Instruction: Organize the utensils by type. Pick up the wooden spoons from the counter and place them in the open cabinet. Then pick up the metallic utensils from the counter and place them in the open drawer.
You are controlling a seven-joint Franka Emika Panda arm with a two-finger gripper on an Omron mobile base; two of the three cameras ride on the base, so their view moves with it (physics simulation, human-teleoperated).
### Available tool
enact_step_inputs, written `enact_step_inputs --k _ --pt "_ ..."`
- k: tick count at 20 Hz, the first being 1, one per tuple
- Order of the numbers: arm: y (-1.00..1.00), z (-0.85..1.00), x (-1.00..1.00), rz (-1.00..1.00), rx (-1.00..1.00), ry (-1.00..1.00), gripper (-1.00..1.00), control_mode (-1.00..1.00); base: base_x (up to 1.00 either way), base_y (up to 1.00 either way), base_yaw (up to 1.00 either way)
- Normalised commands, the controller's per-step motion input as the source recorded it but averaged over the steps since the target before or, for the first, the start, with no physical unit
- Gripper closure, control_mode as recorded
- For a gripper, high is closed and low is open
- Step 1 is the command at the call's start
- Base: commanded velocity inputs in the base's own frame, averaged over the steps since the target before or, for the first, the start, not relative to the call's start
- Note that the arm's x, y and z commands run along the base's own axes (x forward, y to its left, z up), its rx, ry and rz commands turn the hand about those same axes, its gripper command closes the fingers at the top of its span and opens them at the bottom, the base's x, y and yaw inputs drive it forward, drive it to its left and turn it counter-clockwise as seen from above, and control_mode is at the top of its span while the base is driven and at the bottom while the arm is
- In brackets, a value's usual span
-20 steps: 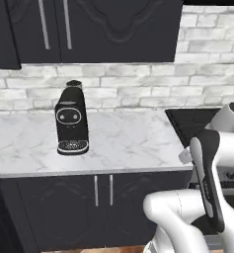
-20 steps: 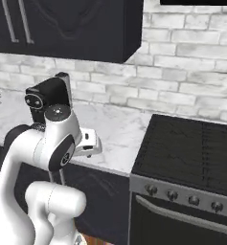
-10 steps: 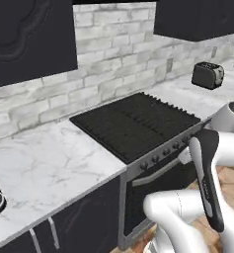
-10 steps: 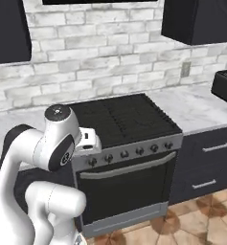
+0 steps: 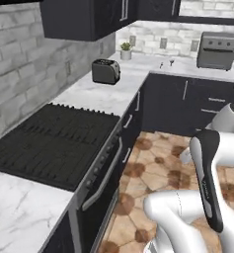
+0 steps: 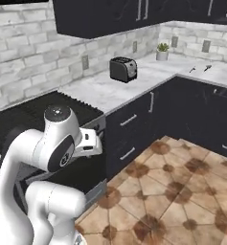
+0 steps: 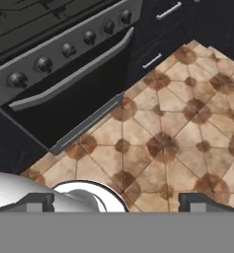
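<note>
My gripper (image 7: pixel 121 202) hangs open over the tiled floor in front of the oven, with nothing between its two wide-apart fingertips (image 7: pixel 39 200). The white marble counter (image 5: pixel 106 96) runs past the stove to a far corner. On its far stretch lie two tiny dark things (image 5: pixel 167 63), also in the right base view as tiny dark things (image 6: pixel 200 68), too small to tell what they are. The wooden spoons and the open cabinet are out of view; the open drawer is at the right under the far counter.
A black stove (image 5: pixel 49 143) with its oven door handle (image 7: pixel 74 74) stands to the left. On the counter are a dark toaster (image 5: pixel 105 71), a potted plant (image 5: pixel 125 50) and a grey toaster oven (image 5: pixel 217 50). Brown tiled floor (image 6: pixel 182 191) gives free room.
The whole picture has swung: the base has moved past a coffee machine and the stove, and the cameras face the toaster corner now. The gripper stays open.
</note>
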Motion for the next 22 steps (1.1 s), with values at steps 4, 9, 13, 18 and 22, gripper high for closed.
enact_step_inputs --k 4,9,13,18,22 --pt "0.0 0.0 0.0 0.0 0.0 0.0 -1.0 1.0 0.14 -0.16 -0.7" --pt "0.0 0.0 0.0 0.0 0.0 0.0 -1.0 1.0 0.48 0.1 -0.44" --pt "0.0 0.0 0.0 0.0 0.0 0.0 -1.0 1.0 0.74 0.13 -0.13" --pt "0.0 0.0 0.0 0.0 0.0 0.0 -1.0 1.0 0.88 0.0 -0.03" --pt "0.0 0.0 0.0 0.0 0.0 0.0 -1.0 1.0 0.97 -0.07 0.0"
